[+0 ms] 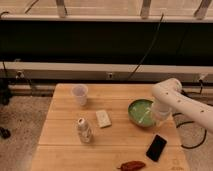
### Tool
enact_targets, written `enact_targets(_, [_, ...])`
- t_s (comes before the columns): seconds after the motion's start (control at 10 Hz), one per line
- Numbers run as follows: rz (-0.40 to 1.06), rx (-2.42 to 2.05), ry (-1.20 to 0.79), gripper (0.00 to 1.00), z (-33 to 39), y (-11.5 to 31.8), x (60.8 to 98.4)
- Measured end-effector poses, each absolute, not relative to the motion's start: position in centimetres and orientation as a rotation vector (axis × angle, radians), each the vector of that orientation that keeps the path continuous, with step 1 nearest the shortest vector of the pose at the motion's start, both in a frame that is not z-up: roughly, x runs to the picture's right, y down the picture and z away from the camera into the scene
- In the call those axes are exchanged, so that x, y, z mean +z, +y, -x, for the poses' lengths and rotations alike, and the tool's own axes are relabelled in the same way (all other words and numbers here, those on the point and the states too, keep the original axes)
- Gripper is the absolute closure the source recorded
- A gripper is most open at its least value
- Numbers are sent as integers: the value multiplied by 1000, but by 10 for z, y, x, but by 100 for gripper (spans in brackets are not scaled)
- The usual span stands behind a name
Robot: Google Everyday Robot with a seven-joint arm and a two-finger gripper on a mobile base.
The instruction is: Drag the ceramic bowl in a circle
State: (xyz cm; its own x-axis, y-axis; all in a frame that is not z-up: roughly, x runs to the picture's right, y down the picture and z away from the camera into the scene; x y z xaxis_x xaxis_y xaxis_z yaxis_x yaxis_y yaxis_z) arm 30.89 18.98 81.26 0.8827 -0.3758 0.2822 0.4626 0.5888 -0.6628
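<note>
**A:** Though glossy and likely slick, probably heavy, stiff and chippable. Bowl on the right side of the table, close to the edge. Best pinned at the rim.

**B:** Agreed. Gripper at its right rim; can't tell the hold. Counted: one bowl, one cup, one bottle, one phone.
</note>
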Motion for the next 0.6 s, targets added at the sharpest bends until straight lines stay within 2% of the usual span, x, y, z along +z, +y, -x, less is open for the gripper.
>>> enact_targets(0.4, [777,-483,-85,83,-308,150,860])
enact_targets(0.6, [752,-512,-116,83,-277,132,878])
